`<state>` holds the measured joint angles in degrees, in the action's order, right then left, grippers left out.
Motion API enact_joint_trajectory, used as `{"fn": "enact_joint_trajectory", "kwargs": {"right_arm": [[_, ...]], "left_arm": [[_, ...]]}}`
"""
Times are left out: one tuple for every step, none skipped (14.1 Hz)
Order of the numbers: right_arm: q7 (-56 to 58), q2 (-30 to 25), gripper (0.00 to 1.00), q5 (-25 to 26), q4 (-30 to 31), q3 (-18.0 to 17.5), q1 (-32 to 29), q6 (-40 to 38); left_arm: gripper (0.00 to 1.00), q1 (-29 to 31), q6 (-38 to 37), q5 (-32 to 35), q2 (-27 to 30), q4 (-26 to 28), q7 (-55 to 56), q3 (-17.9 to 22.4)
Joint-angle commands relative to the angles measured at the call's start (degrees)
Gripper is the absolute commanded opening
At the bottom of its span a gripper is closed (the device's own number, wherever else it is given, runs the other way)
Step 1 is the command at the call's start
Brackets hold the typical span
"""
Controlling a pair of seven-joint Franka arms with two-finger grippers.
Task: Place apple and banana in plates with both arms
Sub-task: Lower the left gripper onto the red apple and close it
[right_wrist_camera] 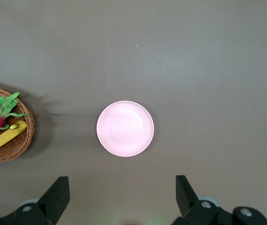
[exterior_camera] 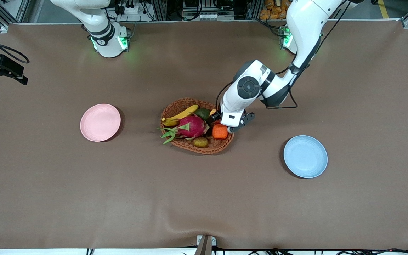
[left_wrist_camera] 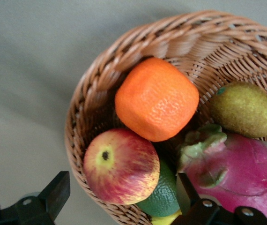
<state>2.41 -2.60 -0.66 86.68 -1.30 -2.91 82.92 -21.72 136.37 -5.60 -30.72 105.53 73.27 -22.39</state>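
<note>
Left hand lowered, fingers spread; right hand high, fingers spread.

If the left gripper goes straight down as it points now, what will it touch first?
Most likely the apple, which lies between the open fingers of the left gripper in the basket; depth is unclear.

I can't read any text, labels, brands or numbers anywhere: nothing legible on either arm, the plates, the basket or the fruit, in any of my views.
</note>
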Motion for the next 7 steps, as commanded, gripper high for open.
{"fn": "enact_joint_trajectory", "kwargs": {"right_arm": [[0.57, 0.58, 1.00, 0.31, -1.16, -0.55, -0.87, -0.91], [0.57, 0.58, 1.00, 0.31, -1.16, -0.55, -0.96, -0.91], [0.57, 0.58, 1.00, 0.31, -1.16, -0.55, -0.96, -0.83], [0.57, 0.58, 1.00, 0.31, -1.16, -0.55, -0.96, -0.91], [0.57, 0.58, 1.00, 0.31, -1.07, -0.55, -1.13, -0.83], [0.57, 0.58, 1.00, 0.31, -1.16, -0.55, -1.31, -0.83], [0.57, 0.58, 1.00, 0.22, -1.16, -0.55, -1.23, -0.91]], "left_arm": [[1.00, -1.04, 1.36, -0.91, -1.09, -0.85, 0.64, 0.33], [1.00, -1.22, 1.36, -0.56, -1.18, -0.85, 0.64, 0.42], [1.00, -1.39, 1.36, -0.47, -1.44, -0.76, 0.56, 0.50], [1.00, -1.48, 1.36, -0.21, -1.62, -0.85, 0.55, 0.51], [1.00, -1.48, 1.36, -0.20, -1.97, -1.02, 0.64, 0.51], [1.00, -1.92, 1.45, -0.20, -2.15, -1.11, 0.64, 0.59], [1.00, -2.18, 1.45, -0.12, -2.24, -1.11, 0.56, 0.77]]}}
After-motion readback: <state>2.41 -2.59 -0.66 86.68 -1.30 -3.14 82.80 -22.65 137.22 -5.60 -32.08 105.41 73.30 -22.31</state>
